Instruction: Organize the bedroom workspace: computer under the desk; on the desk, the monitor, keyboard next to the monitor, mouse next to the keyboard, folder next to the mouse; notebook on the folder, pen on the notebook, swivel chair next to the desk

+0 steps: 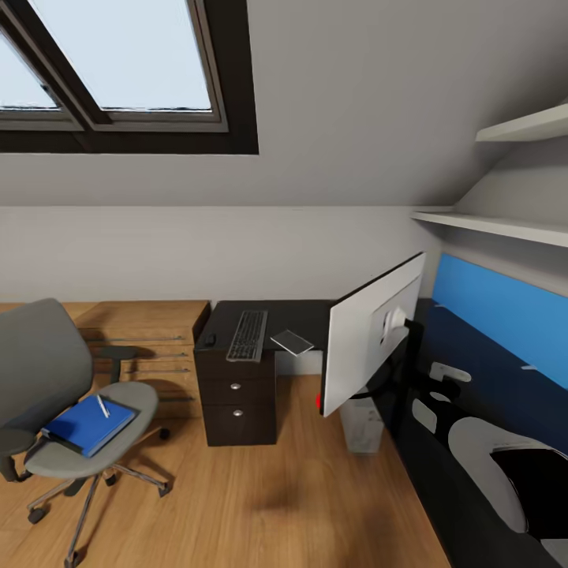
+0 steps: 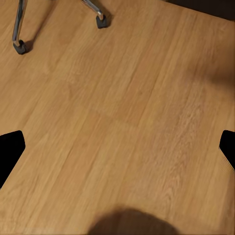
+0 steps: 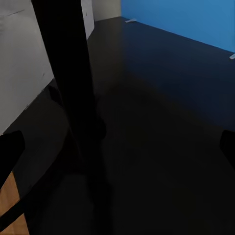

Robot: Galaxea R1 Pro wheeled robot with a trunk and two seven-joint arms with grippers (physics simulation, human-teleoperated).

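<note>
The right gripper hangs low over the desk with its fingertips spread wide and nothing between the pads. The monitor is directly ahead of it: the black stand rises close in front, nearer one finger than the other, and the pale back of the screen lies just beyond that. From the head camera the screen looks tilted and seems to hang out past the desk's edge, so the step in hand is probably seating the monitor squarely on the desk. To do that well, the gripper should centre on the stand before closing. It should grip low on the column, where the hold is firmest, and slide the stand inward rather than lift it, since a thin screen on a curved foot would likely tip. Farther beyond the monitor from this gripper, the keyboard, mouse and notebook lie on the desk's other wing, and any swing of the screen should stay short of them. The computer stands below the desk. The left gripper is also spread and empty, pointing down at bare floor, with the swivel chair ahead of it. The chair carries the folder with the pen on top.
</note>
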